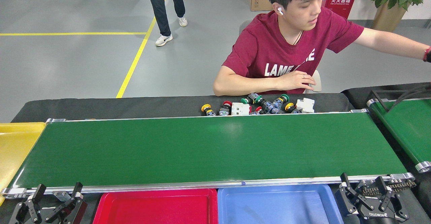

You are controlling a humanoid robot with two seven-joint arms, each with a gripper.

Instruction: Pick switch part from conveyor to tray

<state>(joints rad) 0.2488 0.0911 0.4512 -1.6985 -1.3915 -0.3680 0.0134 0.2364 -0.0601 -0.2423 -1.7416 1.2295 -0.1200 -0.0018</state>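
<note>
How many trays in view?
3: a yellow tray at the conveyor's left end, a red tray and a blue tray along its near edge.

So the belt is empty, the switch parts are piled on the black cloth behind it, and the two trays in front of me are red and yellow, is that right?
Not quite. The head view shows the trays in front as red tray and blue tray; the yellow tray sits off the left end of the conveyor. The belt is empty, and the switch parts are piled on the black cloth behind it.
</note>
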